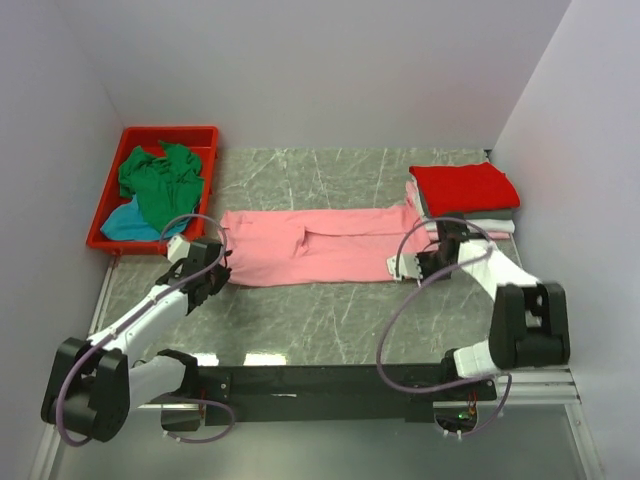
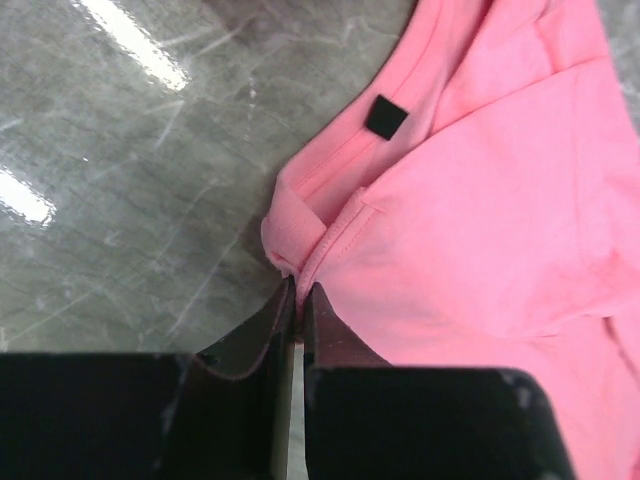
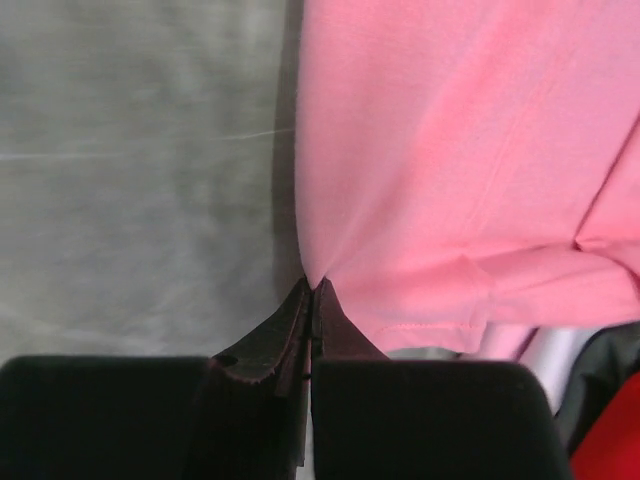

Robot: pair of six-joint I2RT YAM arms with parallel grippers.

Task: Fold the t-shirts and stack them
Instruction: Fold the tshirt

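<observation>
A salmon pink t-shirt (image 1: 310, 248) lies folded lengthwise into a long strip across the middle of the table, its dark neck label (image 2: 386, 117) at the left end. My left gripper (image 1: 213, 268) is shut on the collar edge (image 2: 297, 285) of that shirt. At the other end, my right gripper (image 1: 408, 266) is shut on the pink shirt's hem corner (image 3: 313, 283). A folded red t-shirt (image 1: 464, 188) tops a stack of pale folded shirts (image 1: 490, 228) at the back right. Green (image 1: 160, 178) and teal (image 1: 130, 222) t-shirts lie crumpled in the bin.
A red plastic bin (image 1: 205, 137) stands at the back left corner of the grey marble table (image 1: 300, 320). White walls close in on three sides. A black rail (image 1: 330, 378) with the arm bases runs along the near edge.
</observation>
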